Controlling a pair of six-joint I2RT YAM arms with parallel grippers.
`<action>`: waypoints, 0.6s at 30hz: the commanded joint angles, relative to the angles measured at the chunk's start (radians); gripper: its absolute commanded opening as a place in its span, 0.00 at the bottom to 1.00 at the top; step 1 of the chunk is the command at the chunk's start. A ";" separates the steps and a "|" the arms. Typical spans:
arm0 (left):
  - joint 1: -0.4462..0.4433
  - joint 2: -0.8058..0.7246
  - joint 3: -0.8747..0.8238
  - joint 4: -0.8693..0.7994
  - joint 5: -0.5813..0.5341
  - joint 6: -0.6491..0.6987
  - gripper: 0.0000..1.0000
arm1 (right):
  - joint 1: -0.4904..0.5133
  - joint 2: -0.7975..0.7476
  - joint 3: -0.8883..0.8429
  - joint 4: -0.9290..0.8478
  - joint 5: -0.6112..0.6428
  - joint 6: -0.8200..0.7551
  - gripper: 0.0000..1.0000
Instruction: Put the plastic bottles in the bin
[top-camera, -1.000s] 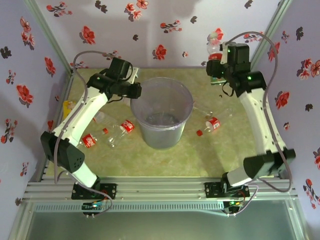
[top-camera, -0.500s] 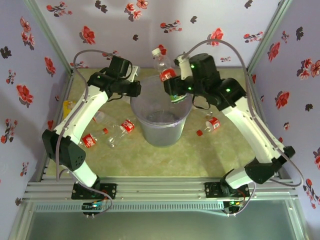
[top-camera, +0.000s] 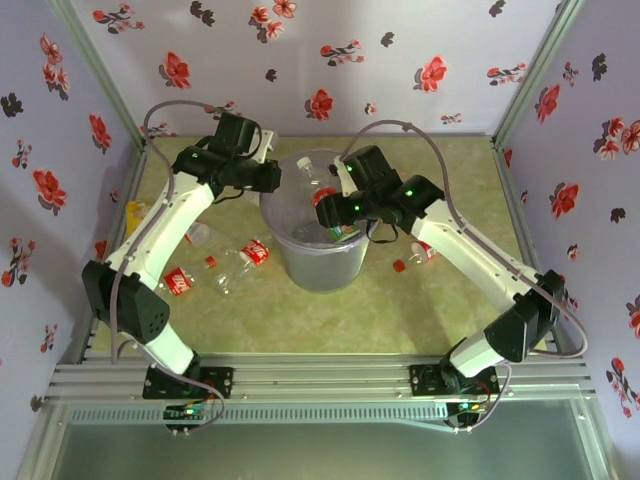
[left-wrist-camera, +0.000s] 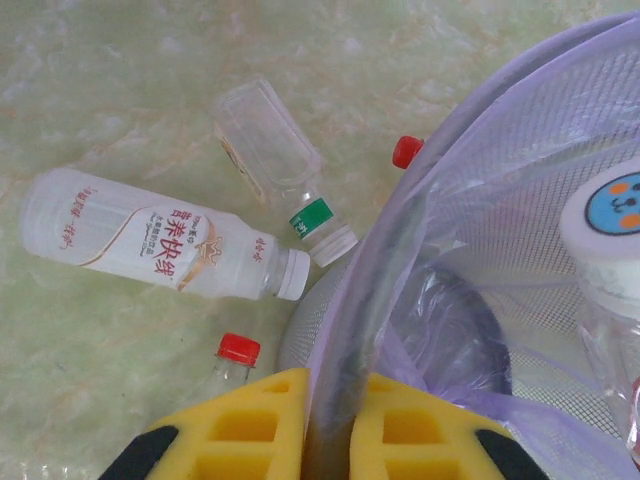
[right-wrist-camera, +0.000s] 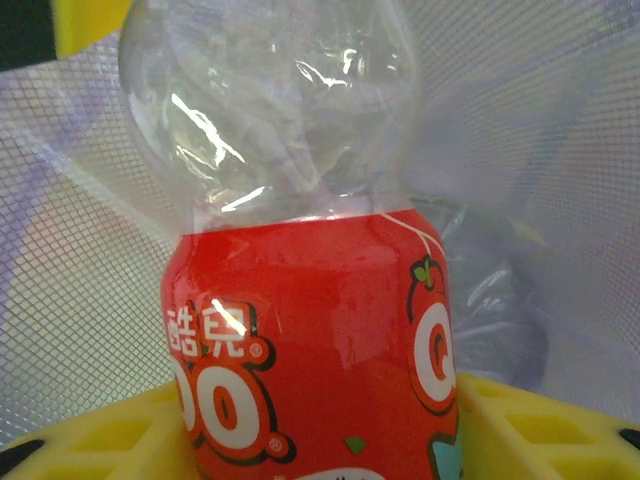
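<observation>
Top external view: loose bottles (top-camera: 178, 281) lie on the table (top-camera: 330, 320) left and right of the bin (top-camera: 305, 265). Farther back, the left gripper (top-camera: 270, 182) is clamped on the bin's rim. The right gripper (top-camera: 338, 206) grasps a red-labelled bottle (top-camera: 323, 196) at the bin's mouth, cap pointing away.

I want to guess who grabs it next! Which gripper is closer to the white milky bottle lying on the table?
Left. The left gripper pinches the rim of the bin just beside the milky bottle; the right gripper holds a red-labelled bottle over the bin, farther away.
</observation>
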 joint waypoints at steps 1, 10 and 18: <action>0.022 -0.015 -0.023 0.062 -0.039 0.018 0.00 | 0.006 -0.007 -0.030 0.035 -0.004 0.035 0.59; 0.022 -0.037 -0.063 0.100 -0.015 0.016 0.00 | 0.012 0.034 -0.065 0.045 0.023 0.030 0.69; 0.022 -0.044 -0.079 0.114 -0.008 0.017 0.00 | 0.012 0.027 -0.057 0.038 0.033 0.026 0.74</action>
